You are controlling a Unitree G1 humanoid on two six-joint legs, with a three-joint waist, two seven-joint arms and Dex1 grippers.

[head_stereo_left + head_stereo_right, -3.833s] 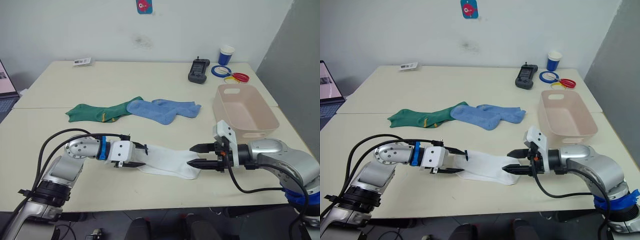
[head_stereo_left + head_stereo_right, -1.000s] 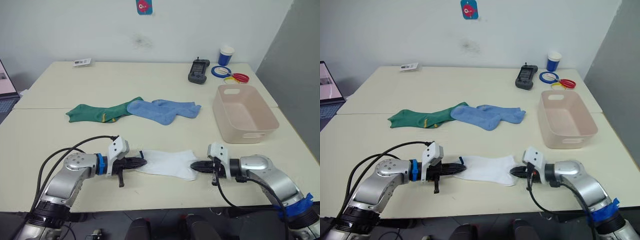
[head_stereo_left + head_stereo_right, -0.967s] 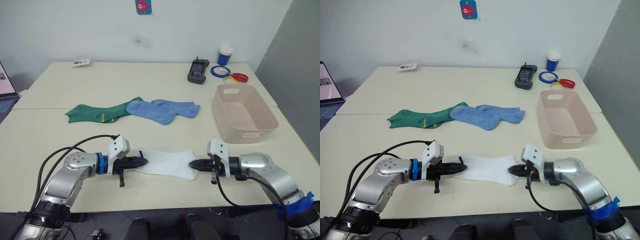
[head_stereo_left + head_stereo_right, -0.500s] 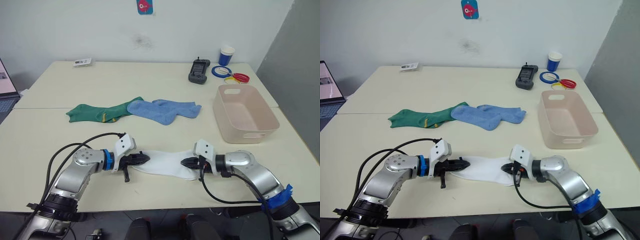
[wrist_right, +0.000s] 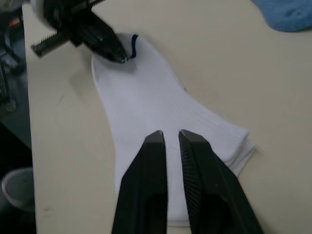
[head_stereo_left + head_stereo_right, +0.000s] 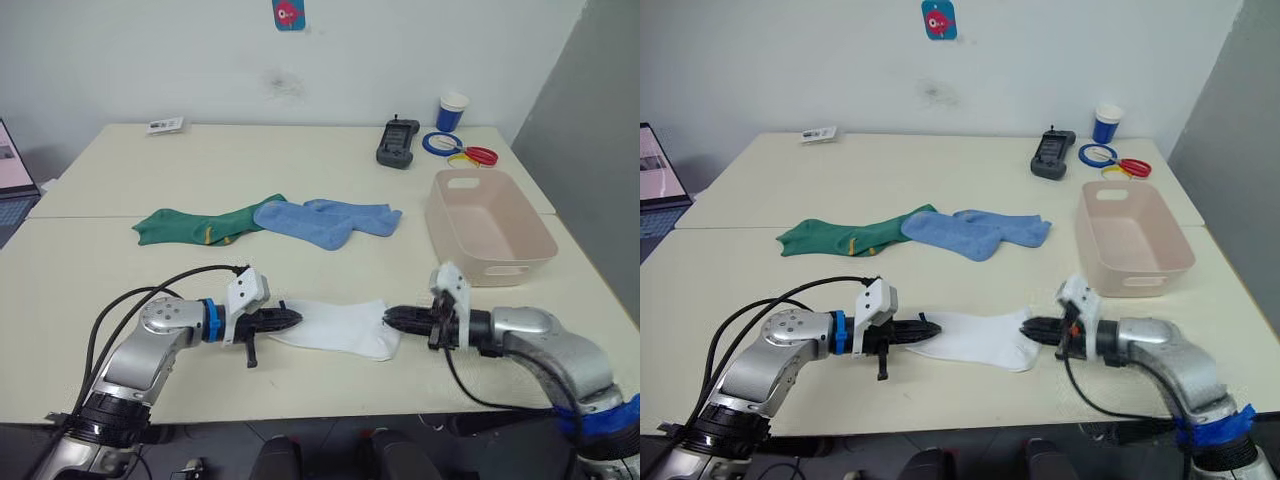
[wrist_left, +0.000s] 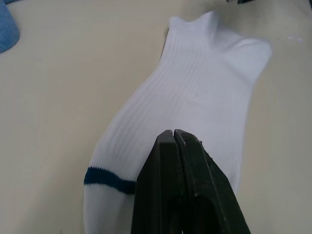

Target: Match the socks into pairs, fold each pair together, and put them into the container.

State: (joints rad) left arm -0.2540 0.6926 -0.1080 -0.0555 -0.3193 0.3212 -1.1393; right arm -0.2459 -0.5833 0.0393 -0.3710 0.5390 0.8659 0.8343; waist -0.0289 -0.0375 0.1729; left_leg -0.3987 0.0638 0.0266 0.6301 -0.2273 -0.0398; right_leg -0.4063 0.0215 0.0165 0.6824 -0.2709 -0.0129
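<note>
A pale table (image 6: 120,290) against a white wall. From the head view, the white socks (image 6: 335,327) lie stacked near the front edge, stretched flatter than half a second ago — the right gripper (image 6: 388,318) has drawn back to their cuff. Two green (image 6: 195,223), two blue (image 6: 330,219) wait; container (image 6: 490,225) empty. Left wrist: left gripper (image 7: 174,134) pressed together over the toe. Right wrist: fingers a slit apart (pinching nothing).

My two head eyes look forward and down across the cream rectangular table (image 6: 300,160), side by side, sharing nearly the whole scene. Each wrist camera sits close, sighting along its own black fingers from opposite ends of the flat white ribbed sock (image 6: 335,325), which all four views share.
</note>
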